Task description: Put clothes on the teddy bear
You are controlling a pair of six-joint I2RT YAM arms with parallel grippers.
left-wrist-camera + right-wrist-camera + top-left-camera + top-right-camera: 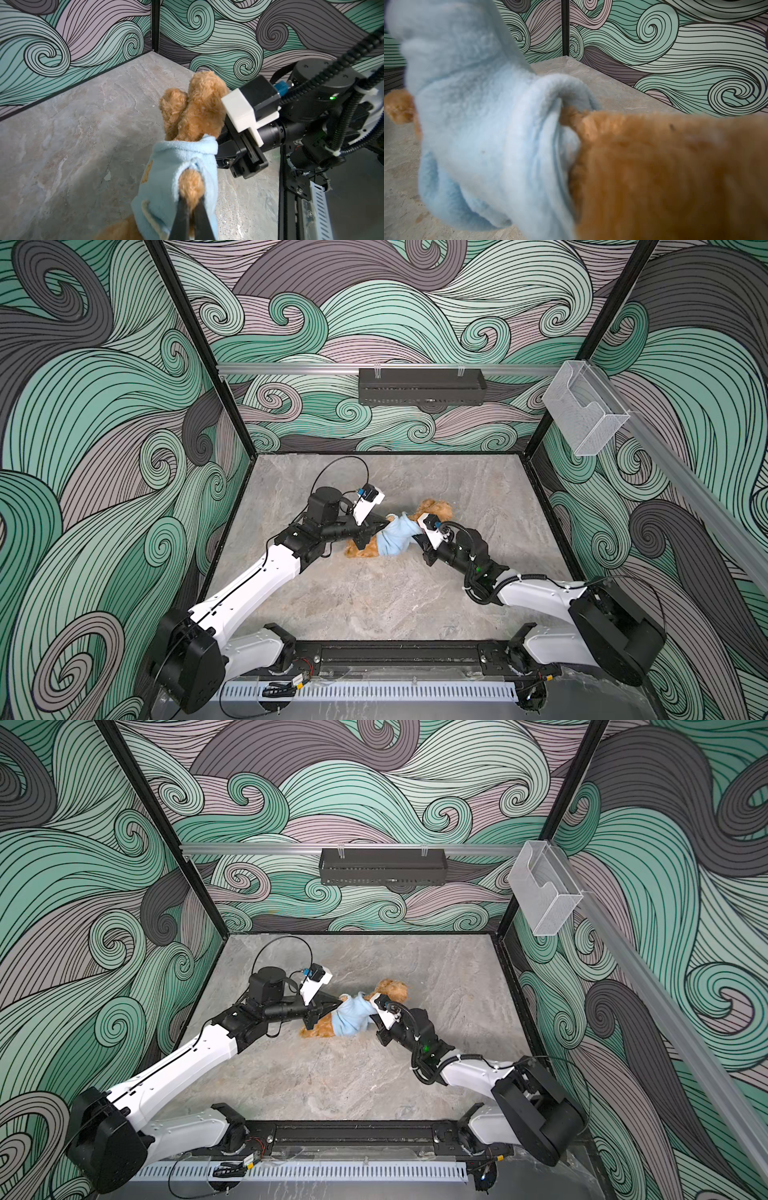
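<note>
Here, left pincer (192, 205) clamped a paw of the soft, light teddy bear (199, 104); right pincer (223, 152): state could not be told. Limbs likely gripped best.

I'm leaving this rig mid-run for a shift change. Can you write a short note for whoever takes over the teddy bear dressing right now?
Left pincer: shut on the teddy bear, at the paw poking out of a sleeve of the light-blue garment.
Right pincer: at the bear's opposite side, tips hidden behind the cloth; grip cannot be told.
Bear is mid-table between the arms, head bare.
Done: garment over the torso, one paw through.
Left: check the hidden other sleeve, smooth the garment, release.
</note>
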